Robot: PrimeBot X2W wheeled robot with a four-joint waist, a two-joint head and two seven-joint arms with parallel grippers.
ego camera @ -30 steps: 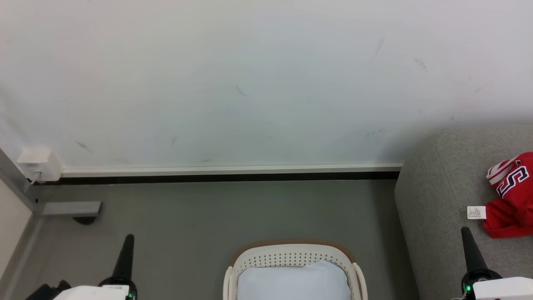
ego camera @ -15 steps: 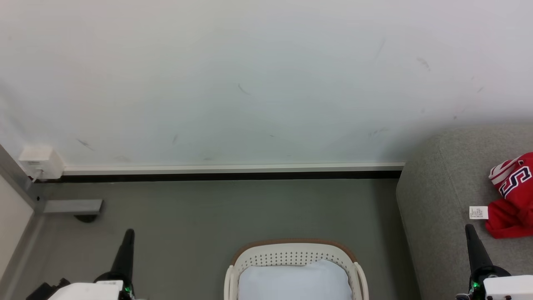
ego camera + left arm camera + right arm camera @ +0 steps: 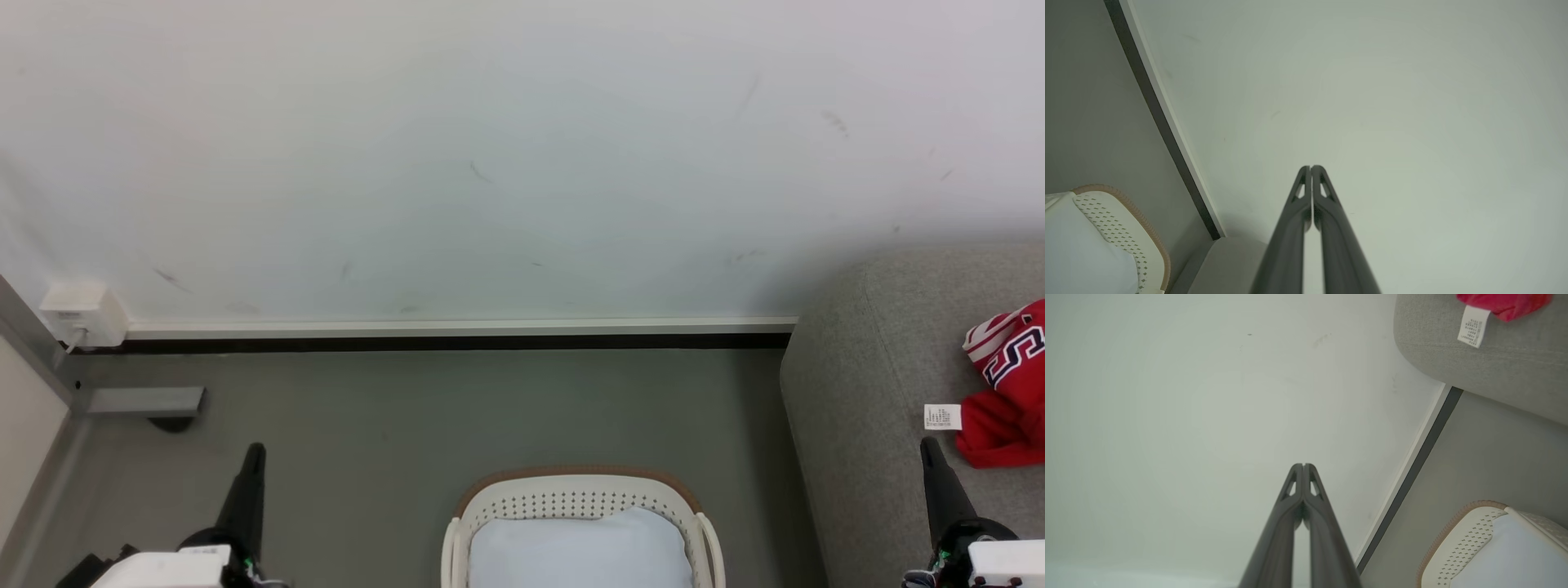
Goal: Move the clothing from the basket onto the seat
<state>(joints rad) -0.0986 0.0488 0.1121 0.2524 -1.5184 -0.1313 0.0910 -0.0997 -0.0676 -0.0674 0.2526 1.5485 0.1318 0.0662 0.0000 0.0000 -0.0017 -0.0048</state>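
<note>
Red and white clothing [image 3: 1008,392] with a navy-outlined "S" and a white label tag [image 3: 941,416] lies on the grey seat [image 3: 865,384] at the right edge of the head view; its tag [image 3: 1473,326] also hangs in the right wrist view. The white perforated basket [image 3: 581,496] with a brown rim stands on the floor at bottom centre, with a pale bluish cloth in it. My left gripper [image 3: 253,454] is shut at lower left, holding nothing. My right gripper [image 3: 929,446] is shut too, its tip just below the tag over the seat.
A white wall with a pale skirting board [image 3: 457,330] runs behind the grey floor. A white socket box [image 3: 82,314] and a grey metal bracket [image 3: 143,402] sit at the left, by a pale panel edge. The basket's rim [image 3: 1126,204] appears beside the left fingers.
The head view has drifted a little, shifting the seat and clothing rightward. Both grippers sit slightly higher in the picture; both stay shut.
</note>
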